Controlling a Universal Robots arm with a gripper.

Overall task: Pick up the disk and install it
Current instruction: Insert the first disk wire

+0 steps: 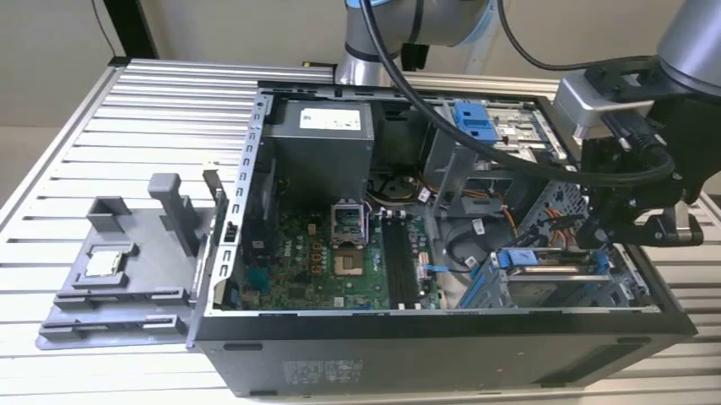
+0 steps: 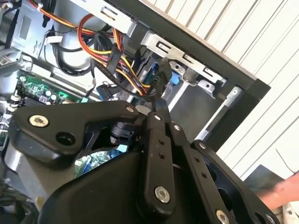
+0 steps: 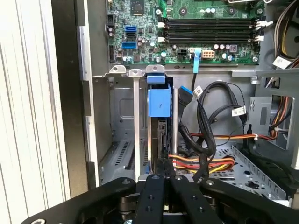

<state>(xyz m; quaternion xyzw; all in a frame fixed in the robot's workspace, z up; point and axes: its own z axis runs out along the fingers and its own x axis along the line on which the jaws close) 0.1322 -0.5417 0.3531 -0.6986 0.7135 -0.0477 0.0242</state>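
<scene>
1. A black metal computer tower case (image 1: pixel 451 337) is laid on its side, with its side panel off, on the slatted aluminium desk (image 1: pixel 147 110). In this position the green motherboard (image 1: pixel 327 261) and the drive bays can be reached from above.
2. The disk (image 1: pixel 552 263), a flat silver-grey hard drive clipped in a thin blue plastic frame, is found in the perforated grey metal drive cage (image 1: pixel 563 291), at the near corner of the case on the exterior view's right.
3. In the first wrist view the disk (image 3: pixel 162 133) is seen edge-on between the cage's upright rails. Its blue tab is turned toward the motherboard (image 3: pixel 210 14), so it is judged to be slid most of the way into its slot.
4. The black two-fingered hand (image 1: pixel 592 236) is lowered into that corner. In both wrist views its fingers are drawn together (image 3: pixel 164 164) (image 2: pixel 159 93) at the disk's outer end. Whether the frame's edge is pinched or only pressed cannot be told.
5. The bundle of red, yellow and black cables (image 3: pixel 205 161) is left lying just beside the slot, on the side away from the case wall.
6. A grey plastic fixture tray (image 1: pixel 124 295) carrying a small square silver chip (image 1: pixel 105 263) is set right beside the case, at the exterior view's left.
</scene>
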